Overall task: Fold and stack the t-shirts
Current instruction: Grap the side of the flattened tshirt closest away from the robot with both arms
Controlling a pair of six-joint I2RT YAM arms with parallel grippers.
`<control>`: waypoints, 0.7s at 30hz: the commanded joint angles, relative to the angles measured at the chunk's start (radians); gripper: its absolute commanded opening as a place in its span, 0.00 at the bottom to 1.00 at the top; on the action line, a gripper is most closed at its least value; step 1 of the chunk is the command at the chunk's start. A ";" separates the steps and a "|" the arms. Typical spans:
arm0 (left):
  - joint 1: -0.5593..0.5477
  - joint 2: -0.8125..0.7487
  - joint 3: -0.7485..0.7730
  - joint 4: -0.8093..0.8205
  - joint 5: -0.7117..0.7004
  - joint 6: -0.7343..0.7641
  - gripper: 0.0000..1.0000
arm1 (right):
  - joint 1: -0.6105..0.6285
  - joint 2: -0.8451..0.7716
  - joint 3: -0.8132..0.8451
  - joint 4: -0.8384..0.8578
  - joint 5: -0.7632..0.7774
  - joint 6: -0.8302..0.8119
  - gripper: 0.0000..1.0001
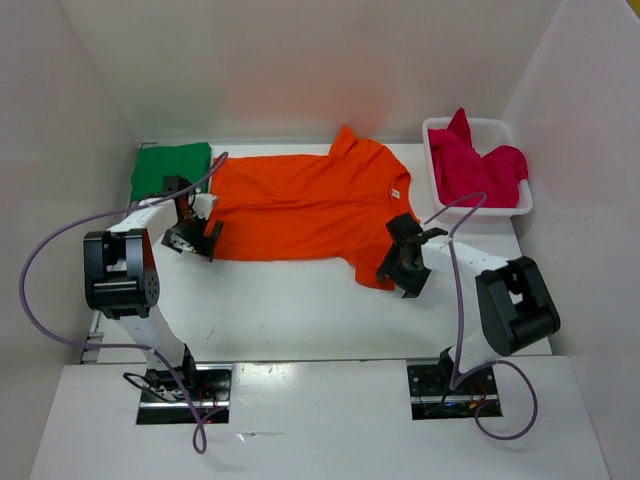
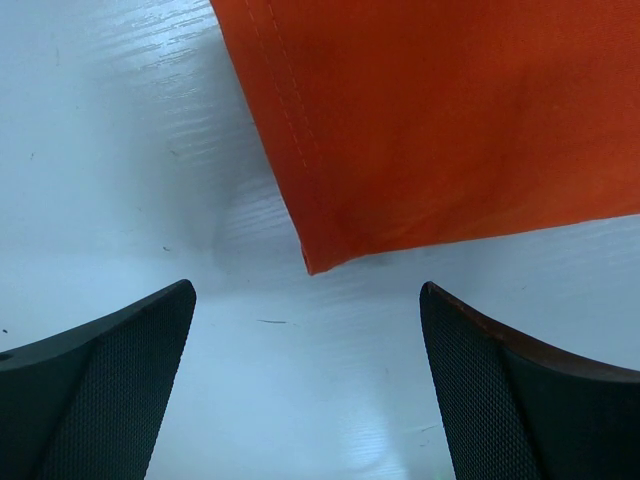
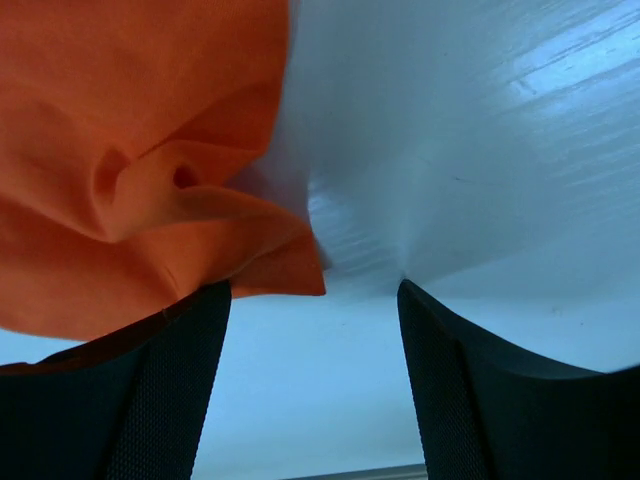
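The orange t-shirt (image 1: 310,205) lies spread flat across the middle of the table, neck to the right. My left gripper (image 1: 203,240) is open and empty just off its near left hem corner (image 2: 315,262), low over the table. My right gripper (image 1: 405,272) is open at the near sleeve, whose crumpled orange cloth (image 3: 150,190) lies by the left finger, not pinched. The green t-shirt (image 1: 170,168) lies folded at the far left. The magenta-red t-shirt (image 1: 475,168) is bunched in the basket.
A white mesh basket (image 1: 520,200) stands at the far right. White walls enclose the table on three sides. Purple cables loop from both arms.
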 commanded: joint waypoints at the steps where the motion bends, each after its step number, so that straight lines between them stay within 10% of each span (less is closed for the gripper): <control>1: 0.032 -0.042 0.029 -0.003 0.068 -0.022 0.99 | 0.009 0.069 -0.009 0.088 -0.042 0.000 0.73; 15: 0.041 0.078 0.081 0.046 0.092 -0.022 0.98 | 0.009 0.125 0.000 0.082 -0.030 -0.010 0.02; 21: 0.041 0.128 0.092 0.046 0.125 -0.022 0.67 | 0.009 0.105 0.040 0.035 0.005 -0.019 0.00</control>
